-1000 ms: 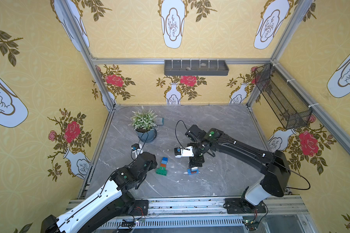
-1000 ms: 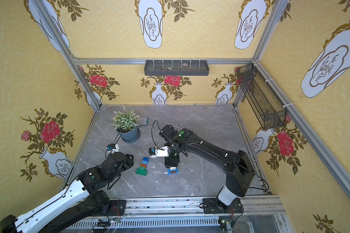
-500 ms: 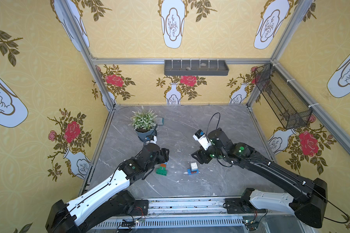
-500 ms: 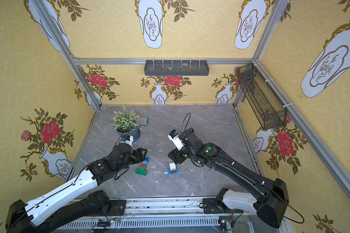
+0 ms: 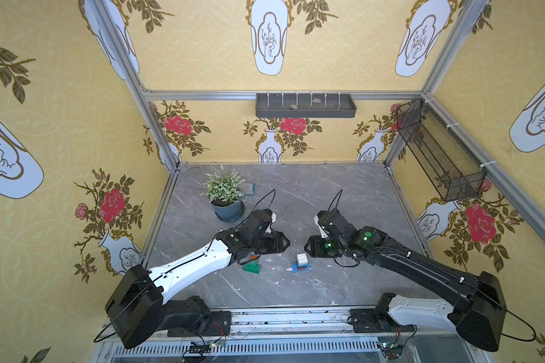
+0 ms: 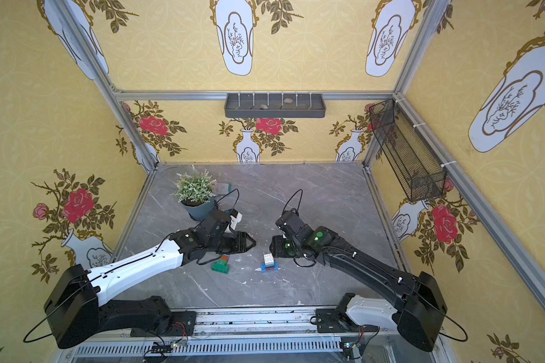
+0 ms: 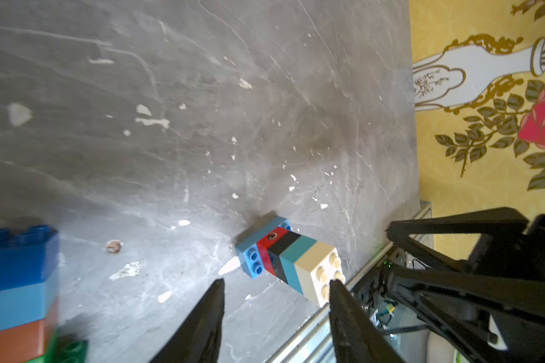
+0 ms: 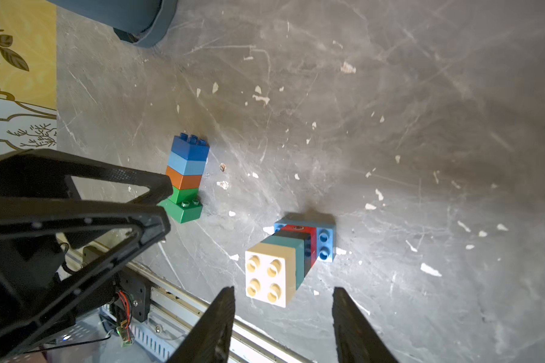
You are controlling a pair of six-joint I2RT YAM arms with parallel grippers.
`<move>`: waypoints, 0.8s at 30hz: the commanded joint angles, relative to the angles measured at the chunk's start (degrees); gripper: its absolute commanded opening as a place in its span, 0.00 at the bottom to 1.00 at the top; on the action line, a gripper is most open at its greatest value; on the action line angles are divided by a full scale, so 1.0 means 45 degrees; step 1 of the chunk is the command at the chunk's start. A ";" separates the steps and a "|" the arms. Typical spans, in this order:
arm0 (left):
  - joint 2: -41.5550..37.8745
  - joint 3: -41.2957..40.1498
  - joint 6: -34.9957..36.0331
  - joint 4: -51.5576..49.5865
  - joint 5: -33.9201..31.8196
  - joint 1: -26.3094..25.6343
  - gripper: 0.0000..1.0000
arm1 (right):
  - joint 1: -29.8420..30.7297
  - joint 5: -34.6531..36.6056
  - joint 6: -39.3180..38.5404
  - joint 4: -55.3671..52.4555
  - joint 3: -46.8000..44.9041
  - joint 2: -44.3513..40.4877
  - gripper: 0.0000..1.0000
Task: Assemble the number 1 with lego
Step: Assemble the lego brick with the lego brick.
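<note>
Two lego stacks stand on the grey table (image 5: 343,201). One has a green base with green, orange-brown, light blue and blue bricks (image 5: 251,266) (image 6: 220,265) (image 8: 186,179) (image 7: 16,292). The other rises from a long blue base through red, black and teal to a white top (image 5: 302,263) (image 6: 269,262) (image 7: 291,262) (image 8: 283,261). My left gripper (image 5: 285,244) (image 6: 251,242) (image 7: 276,283) hovers open just behind the green-based stack, tips pointing at the right gripper. My right gripper (image 5: 309,250) (image 6: 272,248) (image 8: 283,290) hovers open beside the white-topped stack. Neither holds anything.
A potted plant (image 5: 224,195) stands at the back left, with a small grey-green pad (image 5: 249,188) behind it. A grey shelf (image 5: 306,105) hangs on the back wall and a wire basket (image 5: 438,154) on the right wall. A metal rail (image 5: 296,317) runs along the table's front edge.
My left gripper has come right, from the left to behind the green-based stack. My right arm has re-posed and its jaws have narrowed. Both stacks stay put.
</note>
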 commanded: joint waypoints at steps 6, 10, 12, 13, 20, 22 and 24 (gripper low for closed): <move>0.1376 0.0633 -0.0205 0.0365 0.1738 -0.0770 0.48 | -0.0008 -0.1103 0.0731 0.0785 -0.0448 0.0182 0.40; 0.1762 0.0721 -0.0319 0.0372 0.1896 -0.0922 0.44 | -0.0014 -0.1259 0.0661 0.0800 -0.0585 0.0239 0.35; 0.1834 0.0679 -0.0451 0.0361 0.1848 -0.0922 0.41 | -0.0003 -0.1336 0.0623 0.0917 -0.0644 0.0258 0.33; 0.1856 0.0659 -0.0501 0.0335 0.1800 -0.0922 0.40 | -0.0011 -0.1347 0.0597 0.0955 -0.0645 0.0288 0.32; 0.1990 0.0699 -0.0687 0.0112 0.1662 -0.0921 0.30 | -0.0003 -0.1532 0.0536 0.1415 -0.0558 0.0767 0.30; 0.2053 0.0683 -0.0733 0.0123 0.1669 -0.0922 0.28 | -0.0011 -0.1520 0.0525 0.1367 -0.0536 0.0911 0.30; 0.2142 0.0688 -0.0764 0.0096 0.1701 -0.0922 0.27 | -0.0009 -0.1406 0.0501 0.1280 -0.0532 0.0990 0.29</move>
